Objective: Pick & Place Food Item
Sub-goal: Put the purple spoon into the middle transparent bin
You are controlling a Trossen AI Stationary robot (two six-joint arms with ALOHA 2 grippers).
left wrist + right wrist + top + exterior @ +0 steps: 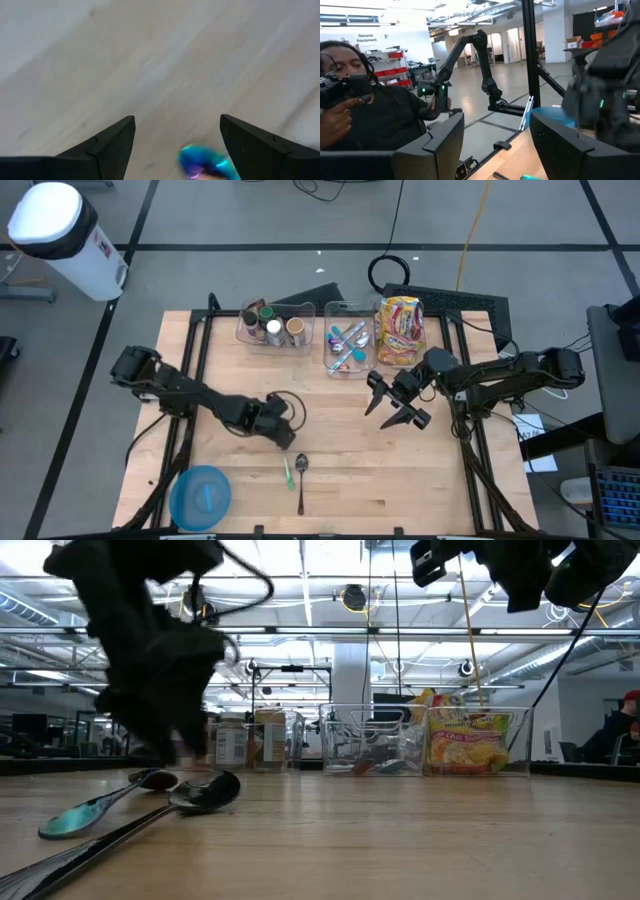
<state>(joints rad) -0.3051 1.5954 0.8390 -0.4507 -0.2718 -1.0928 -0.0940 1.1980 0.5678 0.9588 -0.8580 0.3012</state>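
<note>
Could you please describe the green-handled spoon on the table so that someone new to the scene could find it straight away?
Start at the blue plate at the near left corner of the wooden table. Just to its right lie two spoons side by side. The green-handled spoon is the shorter one, nearer the plate; its neighbour, the metal spoon, is all silver and longer.

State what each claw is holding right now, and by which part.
Nothing is held. The left claw is open, low over the table by the spoons. The right claw is open and empty, raised mid-table.
</note>
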